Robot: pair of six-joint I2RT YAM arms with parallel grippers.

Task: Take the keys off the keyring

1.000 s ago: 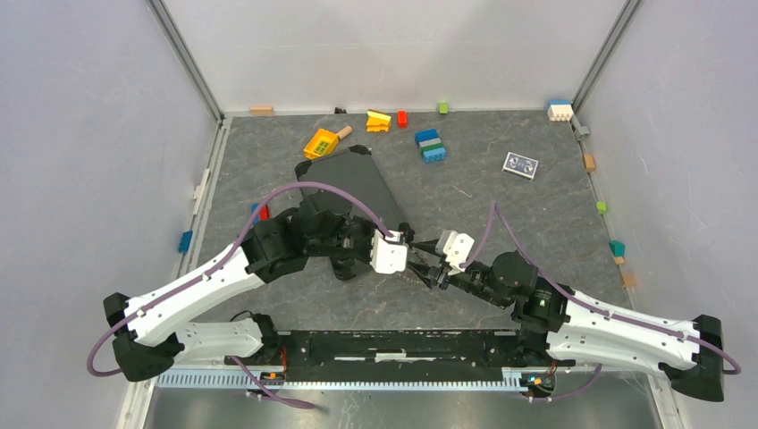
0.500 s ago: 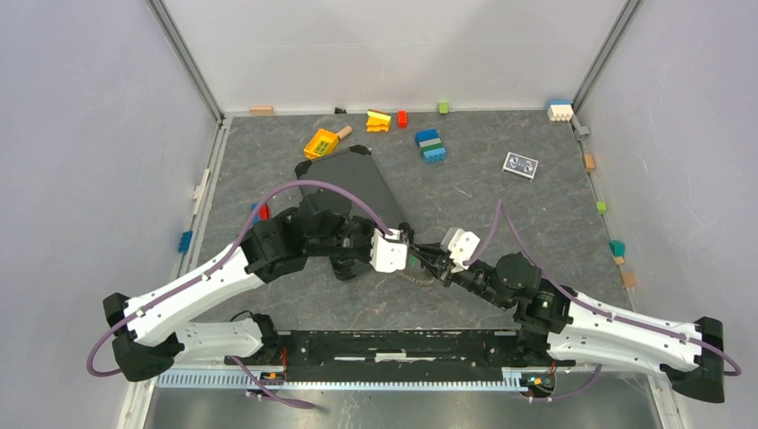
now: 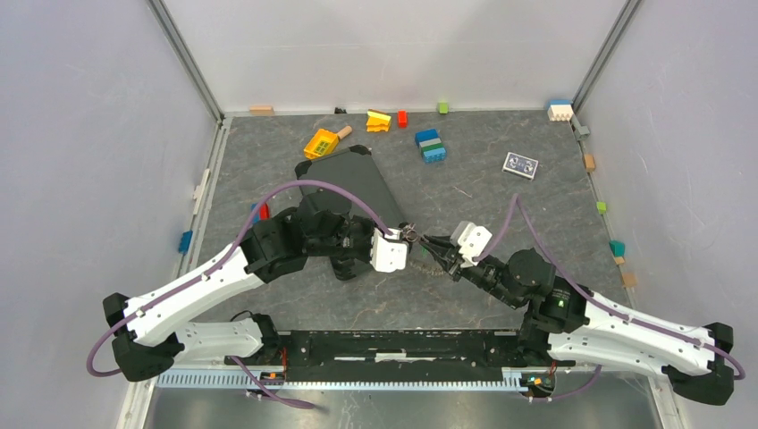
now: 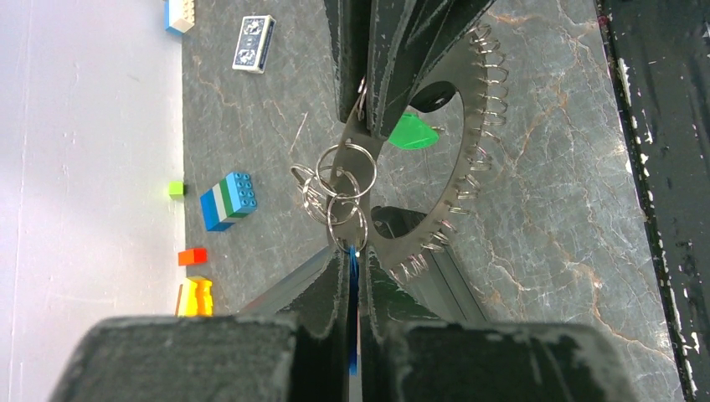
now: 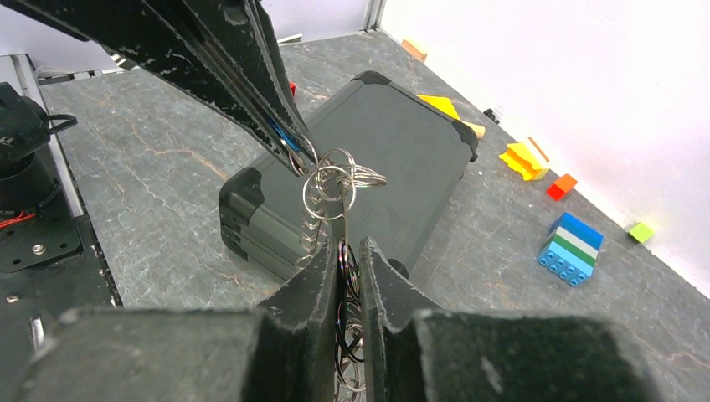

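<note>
Left claw point(image 4: 352, 251): jaws pressed together on the blue-headed key point(image 4: 352, 272). We saw only a thin blue edge of it between the fingers, low in the centre of the left wrist view.
Right claw point(image 5: 347, 251): jaws narrow, clamped on the edge of the keyring point(image 4: 465, 155). Its fingers entered the left wrist view from the top centre.
Keyring: a wide flat metal band, its outer rim lined with small wire loops like gear teeth. It was held between the two claws at mid-frame of the top view, off the bench point(image 3: 501, 223) as far as we could judge.
Split rings point(image 4: 339, 188): a cluster of several small interlinked rings hung between the two claw tips, at the band's edge.
Green tag point(image 4: 412, 132): seen through the band's opening, just beside the right claw's fingers.
Other keys: we could not tell single keys from the loops on the rim.
Black case point(image 5: 377, 142): lay on the bench behind the split rings, centre of the right wrist view.
Blue brick stack point(image 4: 228, 199): on the bench at the left of the left wrist view, well apart from the keyring.
Card box point(image 4: 253, 42): on the bench, upper left of the same view.
Loose blocks: a yellow one point(image 5: 523, 159), a red one point(image 5: 563, 186) and a green one point(image 5: 640, 232) lay near the far wall, right side of the right wrist view.
</note>
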